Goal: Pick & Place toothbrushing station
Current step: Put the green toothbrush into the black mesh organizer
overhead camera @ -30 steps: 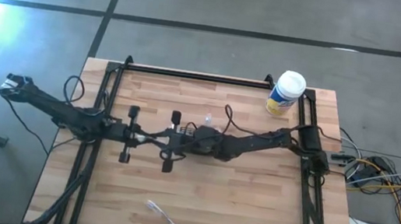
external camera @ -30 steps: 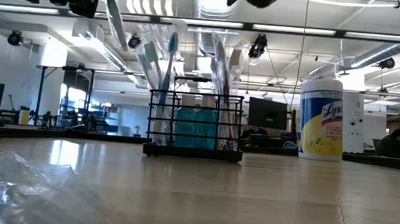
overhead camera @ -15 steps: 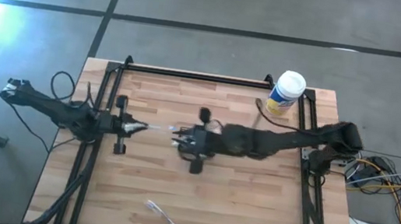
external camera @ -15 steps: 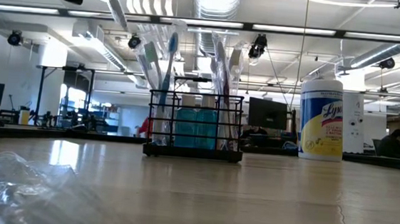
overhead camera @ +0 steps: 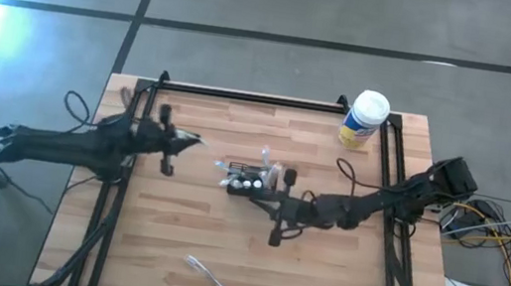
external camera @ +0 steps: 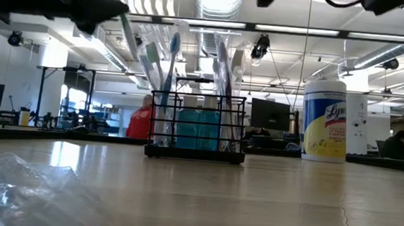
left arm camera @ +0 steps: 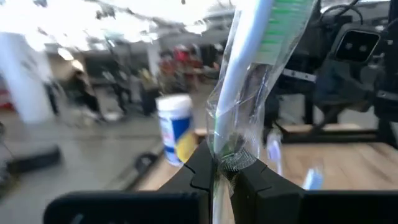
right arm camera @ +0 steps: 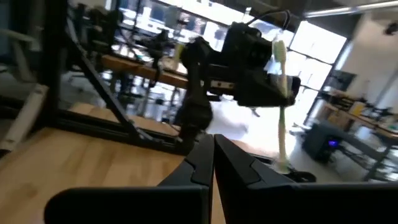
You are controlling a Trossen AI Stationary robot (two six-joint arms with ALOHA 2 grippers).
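The black mesh toothbrushing station (overhead camera: 250,178) stands on its base at the table's middle, with upright toothbrushes and blue bottles in it (external camera: 197,123). My left gripper (overhead camera: 179,139) is left of it and above the table, shut on a toothbrush in a clear wrapper (left arm camera: 245,74). That toothbrush also shows in the high view (overhead camera: 192,138) and in the right wrist view (right arm camera: 281,99). My right gripper (right arm camera: 208,138) is shut and empty, just near-right of the station (overhead camera: 267,202). My left gripper (left arm camera: 225,163) pinches the wrapped toothbrush near its middle between its two fingers. The brush runs on above and below the fingertips, its green bristle end (left arm camera: 283,25) uppermost. It stands upright and is lifted clear of the table.
A yellow canister with a white lid (overhead camera: 364,118) stands at the far right corner (external camera: 324,119). A crumpled clear wrapper (overhead camera: 209,275) lies near the near edge (external camera: 16,185). A black frame (overhead camera: 242,95) runs along the far and side edges. People show in the room behind.
The grippers met over the table's middle. My left gripper has since drawn back toward the left, then the far edge, carrying the wrapped toothbrush. My right gripper has pulled back toward the right and near edges, uncovering the station, which has stayed in place.
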